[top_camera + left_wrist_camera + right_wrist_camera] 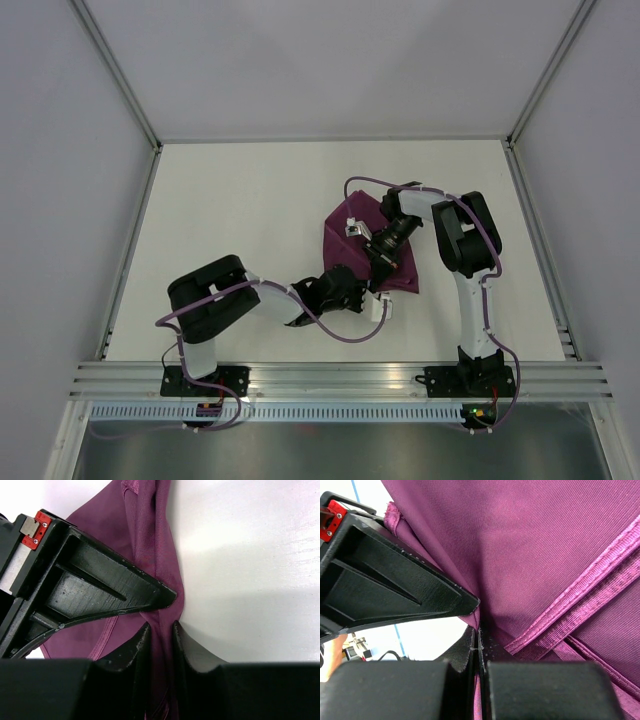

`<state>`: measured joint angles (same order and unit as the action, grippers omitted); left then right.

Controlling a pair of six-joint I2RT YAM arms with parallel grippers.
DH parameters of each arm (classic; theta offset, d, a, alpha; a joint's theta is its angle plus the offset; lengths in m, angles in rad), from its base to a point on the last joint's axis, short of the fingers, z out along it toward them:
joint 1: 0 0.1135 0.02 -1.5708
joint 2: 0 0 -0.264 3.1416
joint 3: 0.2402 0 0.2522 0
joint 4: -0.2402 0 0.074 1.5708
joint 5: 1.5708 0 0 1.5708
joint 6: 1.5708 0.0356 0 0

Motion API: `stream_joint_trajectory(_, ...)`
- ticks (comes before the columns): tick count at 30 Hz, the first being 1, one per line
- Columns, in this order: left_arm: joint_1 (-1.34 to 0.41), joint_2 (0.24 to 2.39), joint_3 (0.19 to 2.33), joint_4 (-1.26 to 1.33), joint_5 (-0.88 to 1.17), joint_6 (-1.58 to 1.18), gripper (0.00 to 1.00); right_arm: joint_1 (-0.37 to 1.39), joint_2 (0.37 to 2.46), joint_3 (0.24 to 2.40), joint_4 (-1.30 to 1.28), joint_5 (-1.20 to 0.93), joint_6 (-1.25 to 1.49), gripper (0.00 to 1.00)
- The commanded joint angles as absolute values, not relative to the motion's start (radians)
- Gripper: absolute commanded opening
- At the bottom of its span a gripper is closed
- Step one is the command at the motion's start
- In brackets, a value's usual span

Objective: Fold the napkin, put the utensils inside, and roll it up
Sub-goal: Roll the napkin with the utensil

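Top external view: the napkin (408, 272) is seen bunched up on the surface (250, 220), a little toward 3 o'clock from the middle; no knife can be seen.

The right claw (479, 635) is squeezed tight on a pinch of cloth; the left claw (161, 630) is closed on a thin fold at the napkin's 6 o'clock end, with cloth filling the gap.

Folding seems to be the step in hand, and the cloth is not yet flat; it would be done best if both pinches were lifted only a little and pulled apart until the cloth is smooth; then the hem (580, 595) should be laid even on the edge below.

Much bare surface is found at 9 and 11 o'clock; less is found at 3 o'clock; so the cloth is best spread toward 9 o'clock.
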<state>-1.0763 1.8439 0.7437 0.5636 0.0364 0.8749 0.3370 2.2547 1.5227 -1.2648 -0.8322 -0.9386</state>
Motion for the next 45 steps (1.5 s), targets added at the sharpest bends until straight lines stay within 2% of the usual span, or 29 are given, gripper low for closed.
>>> stream_joint_trajectory(1, -1.071, 1.864, 0.758, 0.557, 0.074, 0.825, 0.28, 0.333, 2.267, 1.557, -1.246, -0.827, -0.986, 0.0)
stream_joint_trajectory(10, -1.045, 1.842, 0.773, 0.517, 0.092, 0.772, 0.06, 0.33, 2.229, 1.559, -1.259, -0.845, -0.982, 0.0)
stream_joint_trajectory(13, -1.031, 1.825, 0.791, 0.459, 0.127, 0.729, 0.02, 0.331, 2.197, 1.562, -1.261, -0.862, -0.973, 0.06)
stream_joint_trajectory(17, -1.02, 1.815, 0.828, 0.361, 0.189, 0.646, 0.02, 0.328, 2.148, 1.565, -1.255, -0.876, -0.956, 0.24)
stream_joint_trajectory(23, -1.003, 1.804, 0.847, 0.299, 0.264, 0.546, 0.02, 0.305, 2.071, 1.56, -1.195, -0.865, -0.898, 0.37)
stream_joint_trajectory(29, -0.963, 1.789, 0.87, 0.243, 0.334, 0.456, 0.02, 0.267, 1.997, 1.513, -1.082, -0.842, -0.828, 0.41)
stream_joint_trajectory(35, -0.888, 1.781, 0.897, 0.21, 0.468, 0.336, 0.02, 0.2, 1.844, 1.375, -0.901, -0.822, -0.779, 0.42)
stream_joint_trajectory(41, -0.825, 1.793, 0.922, 0.175, 0.584, 0.259, 0.02, 0.143, 1.62, 1.169, -0.706, -0.805, -0.795, 0.42)
stream_joint_trajectory(45, -0.787, 1.816, 0.956, 0.153, 0.67, 0.213, 0.02, 0.159, 1.467, 0.978, -0.539, -0.767, -0.808, 0.48)
